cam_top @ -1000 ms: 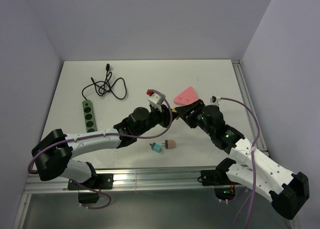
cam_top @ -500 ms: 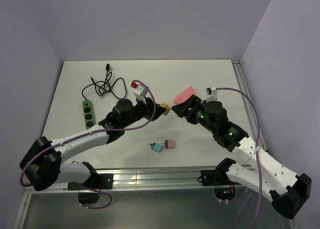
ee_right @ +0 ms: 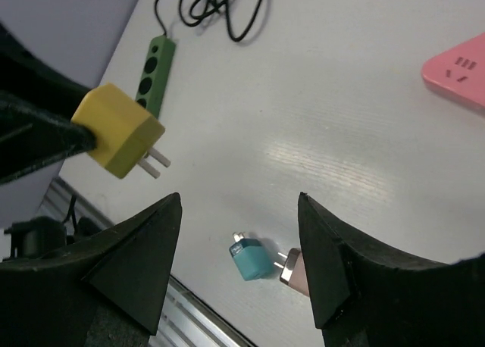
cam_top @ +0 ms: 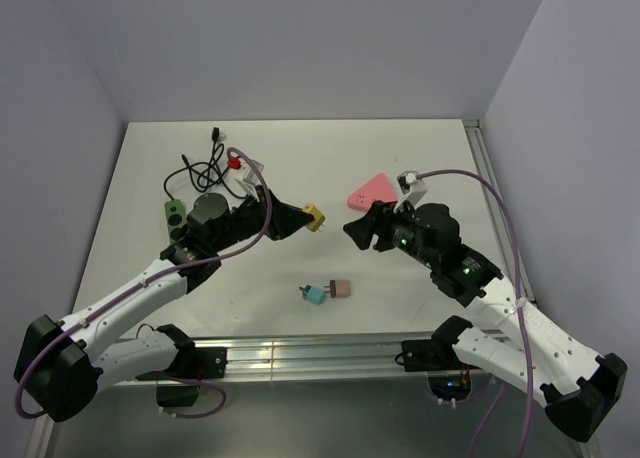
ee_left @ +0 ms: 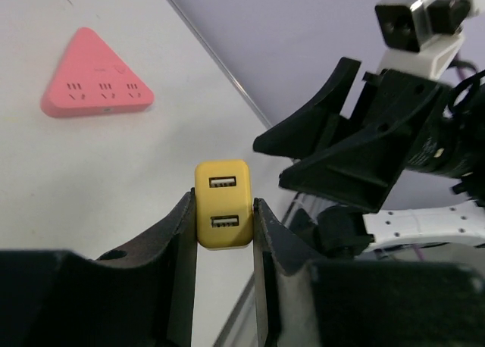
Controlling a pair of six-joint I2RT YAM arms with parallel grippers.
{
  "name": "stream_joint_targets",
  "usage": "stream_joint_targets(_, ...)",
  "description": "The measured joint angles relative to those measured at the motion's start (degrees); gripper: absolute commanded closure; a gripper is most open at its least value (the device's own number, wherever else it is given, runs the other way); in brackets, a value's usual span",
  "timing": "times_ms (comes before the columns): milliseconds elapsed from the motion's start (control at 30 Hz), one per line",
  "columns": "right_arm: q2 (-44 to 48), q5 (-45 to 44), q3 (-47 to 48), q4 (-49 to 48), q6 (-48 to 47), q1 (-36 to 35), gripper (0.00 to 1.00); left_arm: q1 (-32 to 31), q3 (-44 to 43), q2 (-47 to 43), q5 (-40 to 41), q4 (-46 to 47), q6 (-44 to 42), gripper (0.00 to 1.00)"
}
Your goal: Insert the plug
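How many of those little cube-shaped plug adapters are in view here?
3. The yellow cube adapter is held in the left gripper; the teal cube adapter and pinkish-brown cube adapter lie side by side on the white table, near its front edge. None seems hidden.

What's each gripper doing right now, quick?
Left gripper: closed on the yellow plug.
Right gripper: open, holding nothing.

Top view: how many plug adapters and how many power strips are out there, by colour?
Plug adapters: 3 (yellow adapter, teal adapter, tan-pink adapter)
Power strips: 2 (green strip, pink triangular strip)
Total: 5
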State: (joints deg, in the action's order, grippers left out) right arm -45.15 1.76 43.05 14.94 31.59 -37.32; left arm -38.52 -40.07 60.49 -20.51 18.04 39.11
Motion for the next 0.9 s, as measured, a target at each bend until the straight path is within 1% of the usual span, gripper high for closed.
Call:
stream_joint_targets(67, 1.2, 3.5, -2.5, -2.6, -1.6, 0.0, 0.30, 1.0, 0.0, 0.0, -2.3, 0.1, 2.9, 1.00)
stream_joint_targets(167, 2.2, 9.0, -5.1, -6.3, -2.9, 0.0, 0.35, 1.6, 0.3, 0.0, -5.2, 1.1, 7.2, 1.00)
stream_joint_targets(200, 2.1, 11.0, -5.4, -7.6, -3.0, 0.0, 0.37, 1.6, 0.6, 0.0, -6.5, 2.1, 8.8, 1.00)
stream_joint_targets(300, 1.0, 16.7, -5.6, -12.3, -2.8, 0.0, 0.39, 1.7, 1.4, 0.2, -9.1, 4.6, 12.2, 1.00)
stream_joint_targets(433, -0.4, 22.0, -5.9, -17.9, -1.3, 0.0, 0.40, 1.7, 2.7, 0.3, -11.4, 8.1, 15.4, 1.00)
stream_joint_targets(633, -1.6, 27.8, -7.3, -25.7, 2.8, 0.0, 0.44, 1.7, 6.0, 0.1, -13.6, 12.7, 18.6, 1.00)
stream_joint_targets(900, -2.8, 31.9, -8.9, -32.6, 7.1, 0.0, 0.46, 1.7, 8.0, -4.4, -14.8, 14.0, 19.0, 1.00)
